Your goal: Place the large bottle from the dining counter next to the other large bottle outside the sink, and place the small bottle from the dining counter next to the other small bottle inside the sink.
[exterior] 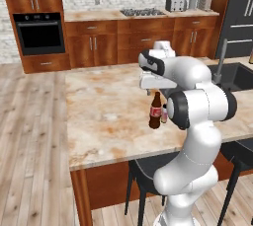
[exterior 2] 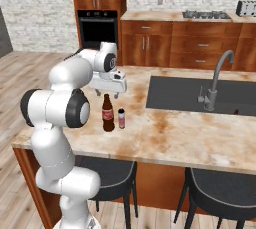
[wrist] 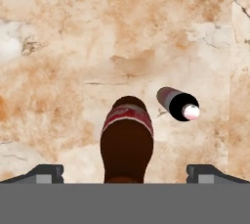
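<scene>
The gripper (wrist: 125,174) hangs above the worktop (exterior: 99,106) with its jaws spread wide and nothing between them; its two dark fingertips (wrist: 45,173) stand far apart at the lower edge of the hand view, touching nothing. In the right base view the gripper (exterior 2: 107,92) sits just over the top of the large bottle (exterior 2: 108,113), and in the left base view the gripper (exterior: 150,91) is likewise just above that bottle's neck. The large bottle (wrist: 127,142) stands upright on the marbled stone, seen from above in the hand view with its red label wrapped around the shoulder, and it lies between the two fingertips, roughly midway, without contact on either side. The small bottle (wrist: 178,103), pale pink with a dark cap, stands upright just beside the large one, apart from it and outside the line between the fingertips. From the right base view the small bottle (exterior 2: 121,118) is on the sink side of the large bottle; from the left base view the small bottle (exterior: 164,113) is partly hidden behind the arm, next to the large bottle (exterior: 155,111). The sink (exterior 2: 180,94) with its curved faucet (exterior 2: 216,80) lies well apart from both bottles, further along the worktop.
</scene>
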